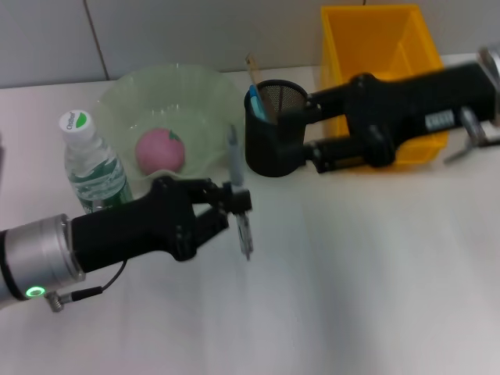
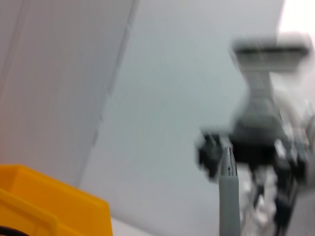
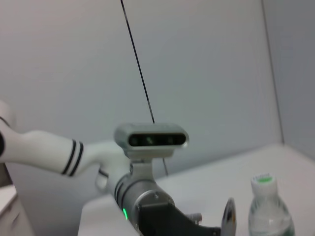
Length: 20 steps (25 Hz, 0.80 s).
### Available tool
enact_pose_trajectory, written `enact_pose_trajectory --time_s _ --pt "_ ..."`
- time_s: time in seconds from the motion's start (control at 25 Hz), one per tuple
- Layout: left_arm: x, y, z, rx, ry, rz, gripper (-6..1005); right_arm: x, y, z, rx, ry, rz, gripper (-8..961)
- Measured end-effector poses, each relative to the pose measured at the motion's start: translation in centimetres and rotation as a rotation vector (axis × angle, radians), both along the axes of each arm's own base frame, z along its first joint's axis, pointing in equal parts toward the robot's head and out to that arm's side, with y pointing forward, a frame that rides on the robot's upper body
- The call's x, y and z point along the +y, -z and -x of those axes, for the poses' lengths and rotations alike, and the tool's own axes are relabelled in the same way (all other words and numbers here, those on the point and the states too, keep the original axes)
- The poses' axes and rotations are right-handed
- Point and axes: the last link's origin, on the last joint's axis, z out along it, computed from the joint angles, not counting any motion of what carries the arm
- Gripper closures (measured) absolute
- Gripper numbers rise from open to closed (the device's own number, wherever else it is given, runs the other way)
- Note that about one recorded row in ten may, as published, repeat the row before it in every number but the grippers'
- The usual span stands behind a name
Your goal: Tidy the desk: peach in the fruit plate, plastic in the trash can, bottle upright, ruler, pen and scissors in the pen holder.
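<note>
Left claw (image 1: 234, 205) clamped on a grey pen (image 1: 243, 233), carried upright well above the counter (image 1: 367, 273), in front of the fruit plate (image 1: 205, 94). Light, stiff, smooth and likely to swivel; best pinched mid-barrel. Right claw (image 1: 301, 133) at the black pen holder (image 1: 269, 144), partly open.

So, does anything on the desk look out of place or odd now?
Nothing stands out. The bottle is upright, the peach lies in the fruit plate. The left hand holds a grey pen upright; the right hand is partly open near the pen holder.
</note>
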Motion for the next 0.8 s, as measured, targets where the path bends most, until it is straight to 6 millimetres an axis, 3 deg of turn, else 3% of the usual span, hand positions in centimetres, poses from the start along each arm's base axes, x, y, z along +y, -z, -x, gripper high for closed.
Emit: enact_pose_trajectory --time_s 0.12,0.16,0.2,0.24,0.32,0.52,0.8 --pt "-0.5 -0.4 0.4 -0.116 -0.089 0.005 843 -2.5 0.6 -3.4 0.147 -0.025 -0.094 409" --pt "-0.5 -0.4 0.4 -0.116 -0.089 0.005 842 -2.5 0.6 -3.4 0.147 -0.025 -0.094 409" --pt "-0.6 -0.5 0.6 -0.160 -0.127 0.003 842 -3.6 1.1 -4.9 0.215 -0.023 -0.111 409" --pt "-0.6 -0.5 0.6 -0.160 -0.127 0.003 842 -3.6 1.1 -4.9 0.215 -0.023 -0.111 409" --pt "-0.8 -0.6 1.0 -0.221 -0.189 -0.001 841 -5.1 2.0 -6.8 0.293 -0.040 -0.132 409" --pt "-0.6 -0.9 1.2 -0.318 -0.278 0.003 839 -6.8 3.5 -8.7 0.356 -0.065 -0.202 410" --pt "-0.4 -0.7 1.3 -0.382 -0.357 0.029 836 -8.5 5.9 -9.9 0.378 -0.145 -0.358 410"
